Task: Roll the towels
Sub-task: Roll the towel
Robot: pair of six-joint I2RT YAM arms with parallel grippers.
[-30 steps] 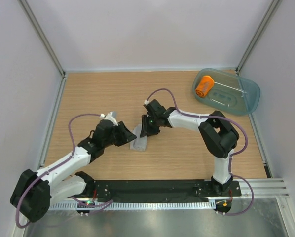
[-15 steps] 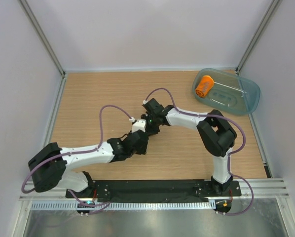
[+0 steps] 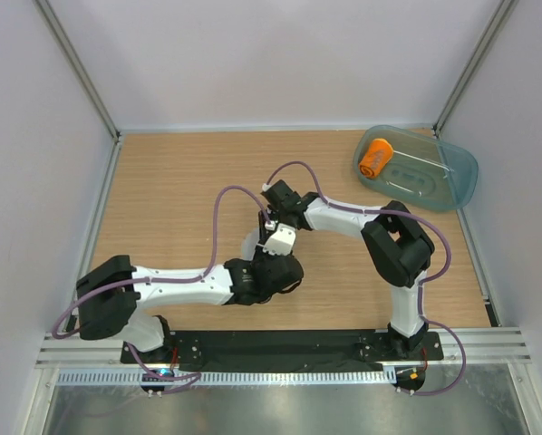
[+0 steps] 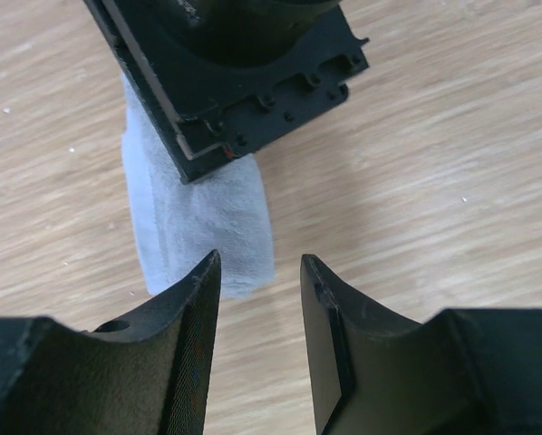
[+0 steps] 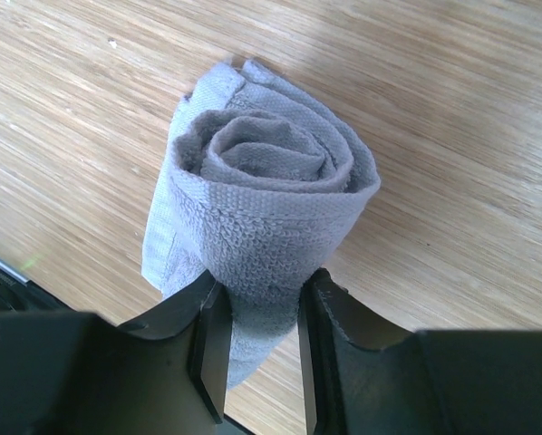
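Towel roll (image 5: 271, 181), grey, pinched by right fingers (image 5: 209, 340); left fingers (image 4: 185, 344) parted, empty, at its edge.

The right arm (image 4: 235, 63) hides the far end of the grey towel (image 4: 208, 217).

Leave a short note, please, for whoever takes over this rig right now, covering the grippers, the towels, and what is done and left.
The right gripper is shut on the grey towel, pinching the roll's side.
The left gripper is open and empty, close to one end of that roll.
The orange towel is rolled and lies in the plastic tub at the far right corner of the table.
Done: the orange towel is rolled.
Left: finishing the grey roll, then probably putting it into the tub beside the orange one. Mind that it does not unroll.
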